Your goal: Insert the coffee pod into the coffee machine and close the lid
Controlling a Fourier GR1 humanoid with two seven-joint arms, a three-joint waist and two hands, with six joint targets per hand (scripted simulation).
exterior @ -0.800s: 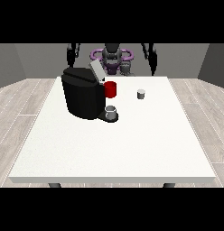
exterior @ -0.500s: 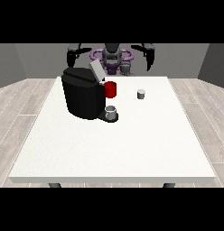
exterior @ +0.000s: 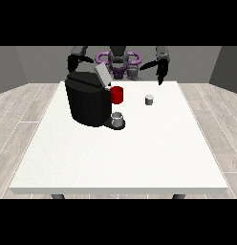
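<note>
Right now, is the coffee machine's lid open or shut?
Open: the grey lid stands tilted up above the black coffee machine.

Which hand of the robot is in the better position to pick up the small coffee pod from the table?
Probably its left hand, seen at the view's right. It hangs near the table's far edge, on the same side as the coffee pod. The other hand is behind the coffee machine, which stands between it and the pod.

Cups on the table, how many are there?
1: a grey cup on the coffee machine's tray. More may hide behind the machine.
</note>
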